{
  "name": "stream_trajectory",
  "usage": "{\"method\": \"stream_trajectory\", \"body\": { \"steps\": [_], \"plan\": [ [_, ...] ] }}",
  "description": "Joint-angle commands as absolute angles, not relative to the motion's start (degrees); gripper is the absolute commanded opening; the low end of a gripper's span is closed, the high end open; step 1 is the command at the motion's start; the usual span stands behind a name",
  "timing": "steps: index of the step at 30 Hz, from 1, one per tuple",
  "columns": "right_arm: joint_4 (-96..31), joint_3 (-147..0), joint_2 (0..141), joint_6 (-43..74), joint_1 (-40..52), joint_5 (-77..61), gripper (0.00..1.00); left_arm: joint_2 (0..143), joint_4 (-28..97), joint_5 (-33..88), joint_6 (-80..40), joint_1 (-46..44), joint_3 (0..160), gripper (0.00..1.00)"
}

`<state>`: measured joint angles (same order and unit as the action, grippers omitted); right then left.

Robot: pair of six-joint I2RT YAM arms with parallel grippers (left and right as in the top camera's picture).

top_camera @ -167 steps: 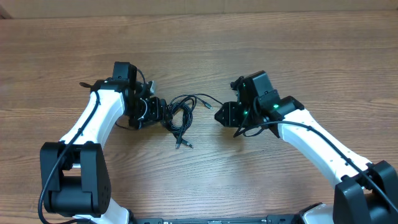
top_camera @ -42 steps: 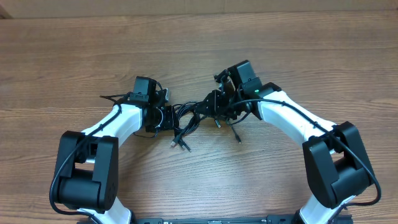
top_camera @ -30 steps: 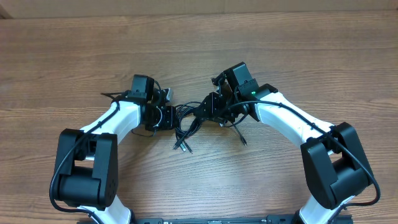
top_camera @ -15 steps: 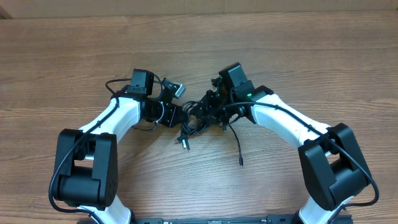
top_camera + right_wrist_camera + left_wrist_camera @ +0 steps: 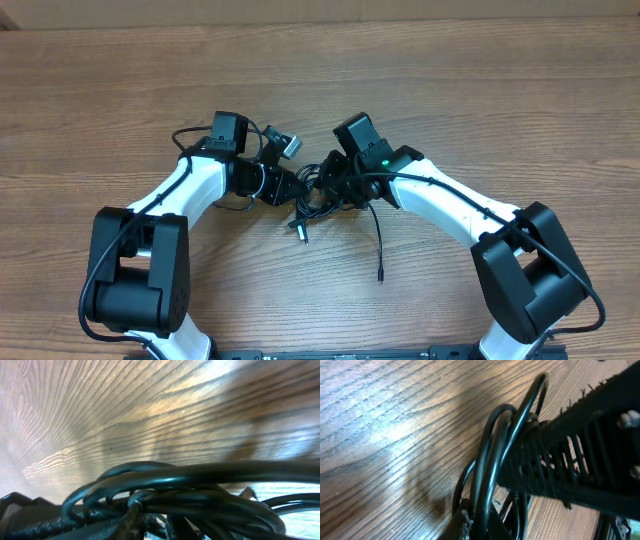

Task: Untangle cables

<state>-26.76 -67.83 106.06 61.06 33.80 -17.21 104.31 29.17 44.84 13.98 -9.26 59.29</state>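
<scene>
Cables [image 5: 308, 208] were mostly knotted between grippers; one cord [image 5: 377, 235] trailed loose; left gripper [image 5: 292, 188] clamped cables; right gripper [image 5: 333, 186] grip unclear; most untangling undone.

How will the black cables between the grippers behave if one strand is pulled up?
Probably floppy: the cables lie in loose curved loops, and one strand trails limply across the table. They look thin, so likely light. Since the loops cross each other, pulling one may drag the whole bunch.

Cables [image 5: 305, 205] fill gap: left pincer [image 5: 289, 186], right pincer [image 5: 334, 186]; far table [image 5: 320, 70] free.
</scene>
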Motion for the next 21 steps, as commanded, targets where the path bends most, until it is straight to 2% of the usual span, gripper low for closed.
{"method": "stream_trajectory", "body": {
  "steps": [1,7,13,21],
  "plan": [
    [-27.6,-68.6,106.1,61.7,33.3,-10.0,0.11,104.5,29.7,49.0,16.5,-9.0,60.5,0.04],
    [-27.2,-68.6,106.1,61.7,33.3,-9.9,0.11,104.5,31.5,52.6,20.3,-9.0,60.5,0.04],
    [-27.8,-68.6,106.1,61.5,33.3,-8.6,0.04,104.5,31.5,53.8,20.5,-9.0,60.6,0.04],
    [-29.1,-68.6,106.4,61.3,33.0,-5.4,0.04,104.5,32.4,56.8,23.0,-8.9,60.6,0.04]
  ]
}}
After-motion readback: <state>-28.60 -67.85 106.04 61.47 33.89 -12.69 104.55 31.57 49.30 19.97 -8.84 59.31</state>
